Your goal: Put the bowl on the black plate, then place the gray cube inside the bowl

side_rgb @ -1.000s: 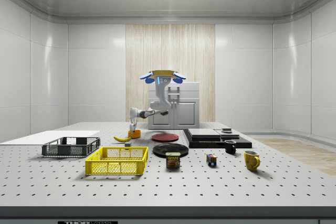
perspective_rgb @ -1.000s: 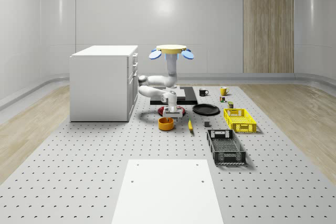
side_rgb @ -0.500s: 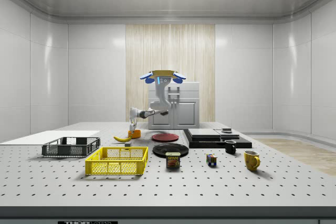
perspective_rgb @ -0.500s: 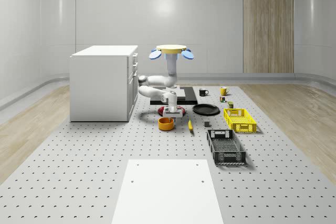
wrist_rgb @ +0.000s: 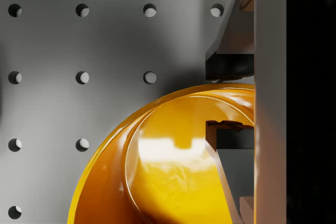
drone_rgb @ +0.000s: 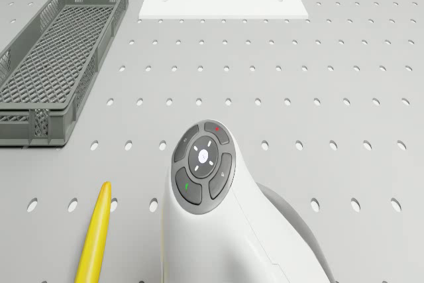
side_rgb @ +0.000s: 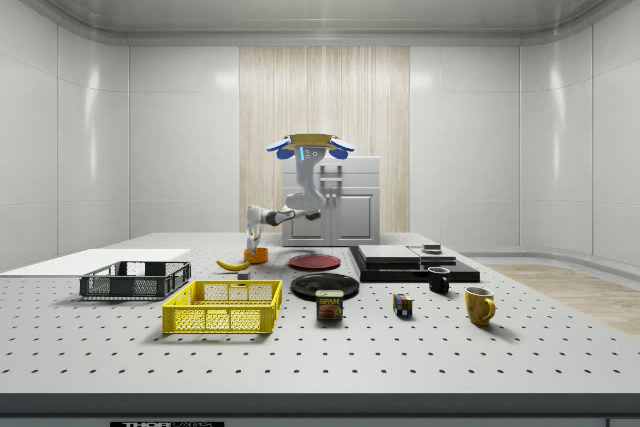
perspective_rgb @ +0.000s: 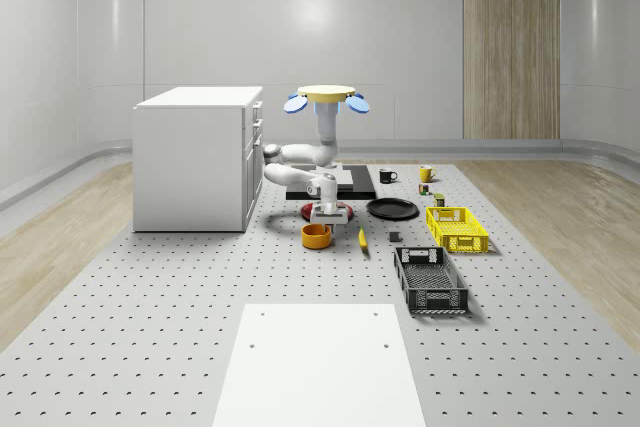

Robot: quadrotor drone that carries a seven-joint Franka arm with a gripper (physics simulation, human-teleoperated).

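Drone (perspective_rgb: 327, 96) hovers above the perforated table (perspective_rgb: 355, 183). Gripper (wrist_rgb: 231, 102) is lowered at the orange bowl (perspective_rgb: 316, 236); fingers (wrist_rgb: 229, 64) apart, straddling its rim.

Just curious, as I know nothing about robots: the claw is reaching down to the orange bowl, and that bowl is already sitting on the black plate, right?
Not quite. The claw is at the orange bowl, one finger outside its rim and one inside, but the bowl sits on the bare perforated table, not on the black plate, which lies apart from it. The whole-scene view shows this.
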